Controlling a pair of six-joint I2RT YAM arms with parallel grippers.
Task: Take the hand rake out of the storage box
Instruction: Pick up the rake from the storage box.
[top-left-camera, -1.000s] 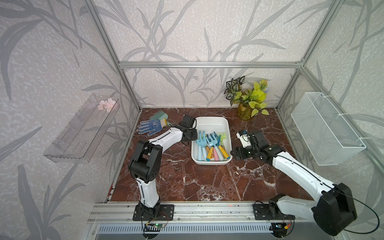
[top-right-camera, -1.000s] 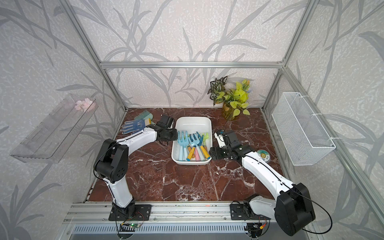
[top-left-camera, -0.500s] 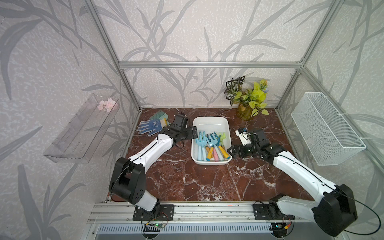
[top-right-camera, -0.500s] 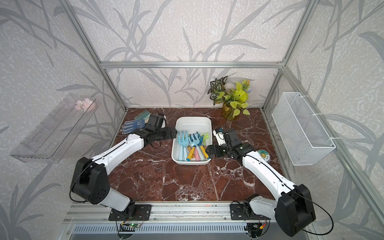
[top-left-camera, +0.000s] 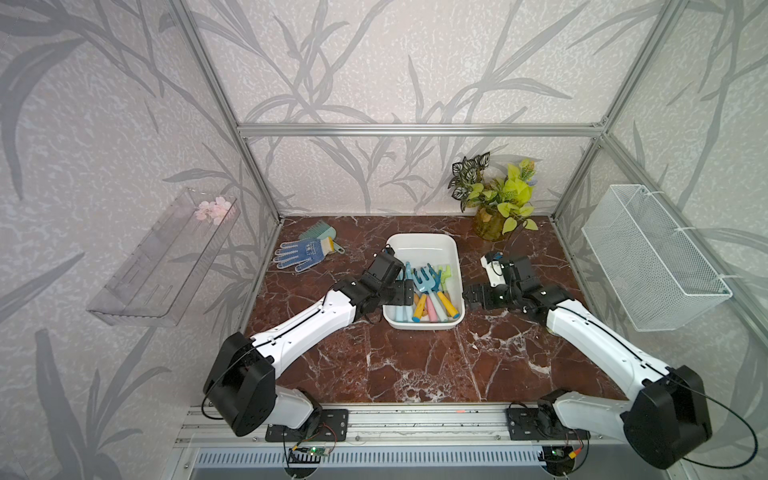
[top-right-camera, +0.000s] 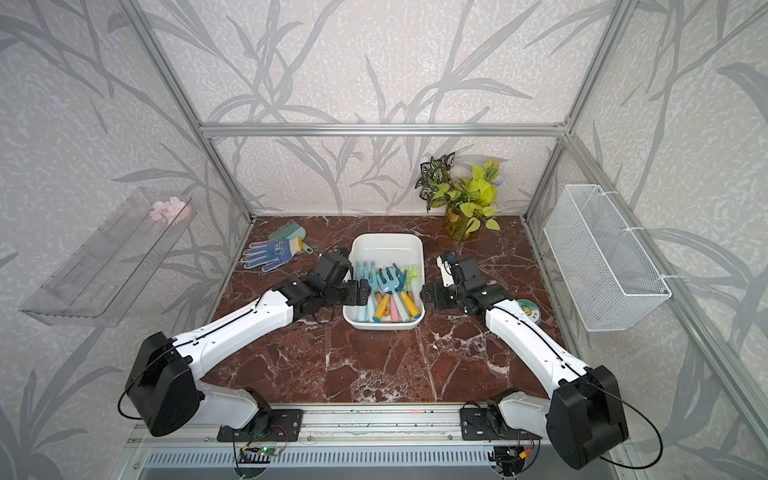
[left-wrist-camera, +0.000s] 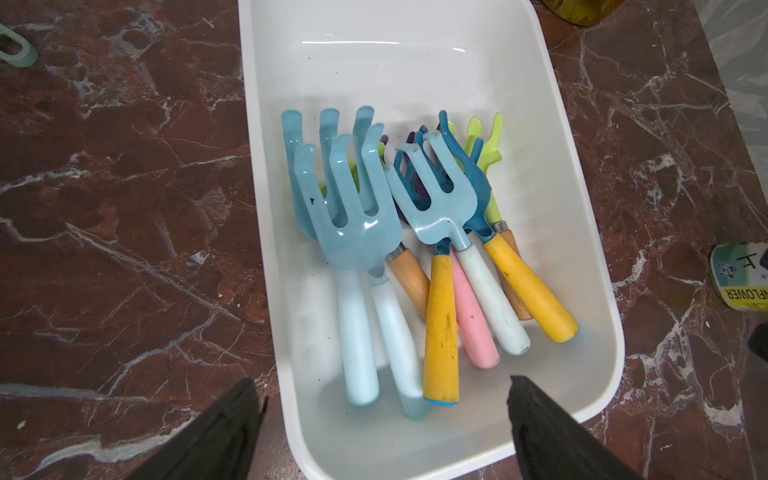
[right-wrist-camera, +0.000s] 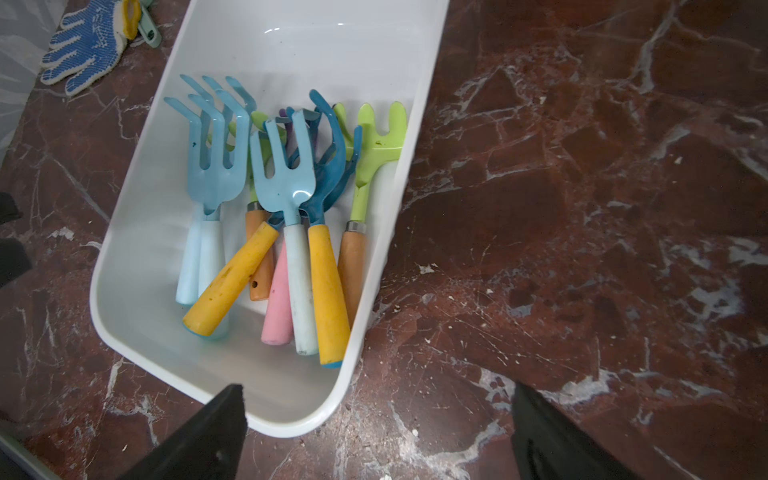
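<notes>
Both empty: left tool (left-wrist-camera: 380, 384) gapes over the storage box's (left-wrist-camera: 395, 83) near-left rim; right tool (right-wrist-camera: 376, 395) gapes beside its right wall. Inside, hand rakes (left-wrist-camera: 440, 208) heap, handles nearest: stiff, probably light, glossy. Grip the top yellow handle (left-wrist-camera: 442, 316).

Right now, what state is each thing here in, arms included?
storage box: open-topped, flat on the table, holding the rakes.
hand rakes: heaped in the box, handles toward the robot, none gripped.
left gripper: open, empty, over the box's edge.
right gripper: open, empty, beside the box's wall.
glove: lying flat on the table.
potted plant: upright at the back.
wire basket: hanging on the side wall.
</notes>
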